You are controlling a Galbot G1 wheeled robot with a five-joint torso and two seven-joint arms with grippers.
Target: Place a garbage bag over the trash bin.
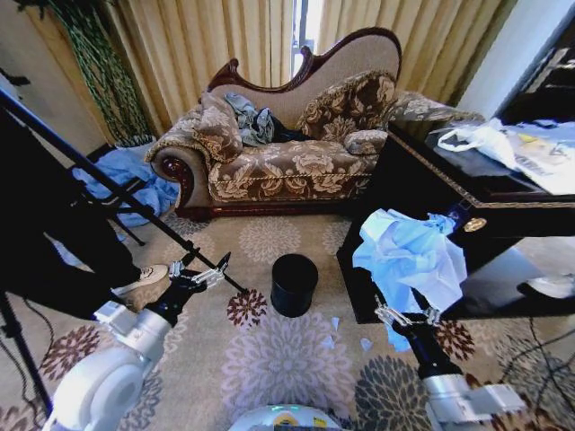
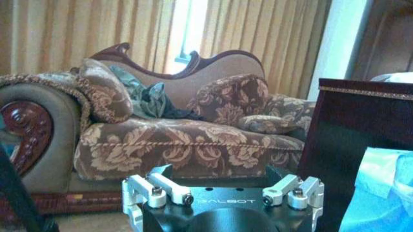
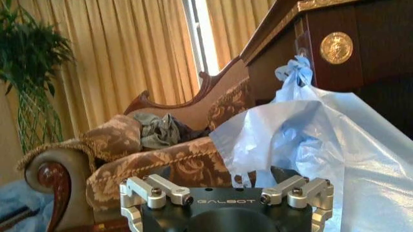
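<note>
The trash bin (image 1: 294, 284), small, black and round, stands upright on the patterned carpet between my two arms, its mouth bare. Thin, crinkly light-blue plastic, the garbage bag (image 1: 409, 256) (image 3: 335, 145), hangs in a bunch down the front of the black cabinet (image 1: 503, 215), knotted near a brass knob (image 3: 336, 47). I cannot tell one bag from the bunch. My right gripper (image 1: 409, 314) is open just under the bunch's lower edge, right of the bin. My left gripper (image 1: 199, 269) is open and holds nothing, high over the carpet left of the bin.
A floral sofa (image 1: 287, 162) (image 2: 187, 140) stands behind the bin. A black tripod leg (image 1: 108, 180) slants across the left side. A blue heap (image 1: 126, 180) lies left of the sofa. A white plastic bag (image 1: 490, 139) rests on the cabinet top. Small blue scraps (image 1: 332, 334) dot the carpet.
</note>
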